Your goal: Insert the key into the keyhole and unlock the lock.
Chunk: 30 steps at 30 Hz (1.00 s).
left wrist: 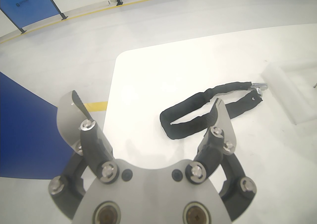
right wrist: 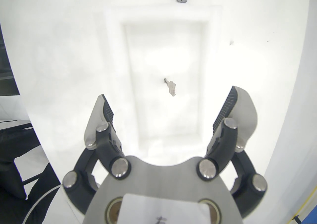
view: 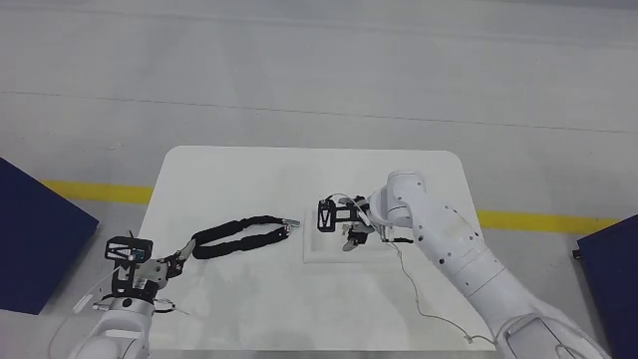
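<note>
Right claw (right wrist: 169,97) gaped empty over the small silver metal key (right wrist: 171,88); left claw (left wrist: 146,98), likewise, near the black fabric-sleeved chain lock (left wrist: 227,86).

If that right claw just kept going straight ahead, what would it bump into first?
Probably the small key lying in the white tray, ahead of the open right gripper; depth is unclear.

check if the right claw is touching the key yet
Apart. The right wrist view shows the key lying in the white tray, with bare tray floor between it and the open right claw on both sides.
</note>
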### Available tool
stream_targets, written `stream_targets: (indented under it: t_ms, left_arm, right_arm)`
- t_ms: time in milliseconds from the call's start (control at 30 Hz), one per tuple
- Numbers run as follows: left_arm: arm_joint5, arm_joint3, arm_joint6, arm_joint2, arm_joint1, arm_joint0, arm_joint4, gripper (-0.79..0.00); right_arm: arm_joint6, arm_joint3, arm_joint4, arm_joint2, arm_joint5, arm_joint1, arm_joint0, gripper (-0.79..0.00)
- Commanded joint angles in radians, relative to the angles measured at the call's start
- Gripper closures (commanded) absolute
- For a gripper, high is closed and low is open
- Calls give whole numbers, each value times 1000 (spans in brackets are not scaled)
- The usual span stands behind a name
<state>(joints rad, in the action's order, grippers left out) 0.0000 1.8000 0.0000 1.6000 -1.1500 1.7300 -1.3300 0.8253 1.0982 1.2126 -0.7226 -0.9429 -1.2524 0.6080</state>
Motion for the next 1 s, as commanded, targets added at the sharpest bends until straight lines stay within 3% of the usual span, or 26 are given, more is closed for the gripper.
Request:
stream_targets:
  t_ms: [0, 100, 133, 167, 600, 767, 833, 867, 967]
  left_arm:
    - [0, 0, 0, 0, 0, 0, 0, -785]
    - [0, 0, 0, 0, 0, 0, 0, -785]
    - [0, 0, 0, 0, 0, 0, 0, -785]
    - [0, 0, 0, 0, 0, 0, 0, -785]
    - [0, 0, 0, 0, 0, 0, 0, -785]
    - [0, 0, 0, 0, 0, 0, 0, -785]
    - [0, 0, 0, 0, 0, 0, 0, -785]
    - [0, 0, 0, 0, 0, 0, 0, -785]
    - [0, 0, 0, 0, 0, 0, 0, -785]
  right_arm:
    - [-23, -25, 12, 17, 2, -6, -4, -785]
    - [-52, -53, 33, 36, 7, -14, -11, -606]
    - [-58, -59, 38, 40, 8, -15, -12, -468]
    - [-68, -72, 49, 46, 15, -18, -15, -416]
    - [-156, -197, 80, 83, 82, -49, -42, -342]
    - [-172, -227, 80, 94, 82, -60, -50, -237]
    - [-177, -235, 81, 97, 83, -64, -51, -108]
    - [-181, -237, 81, 99, 84, -65, -51, 0]
    - [-192, -244, 80, 100, 84, -68, -49, 0]
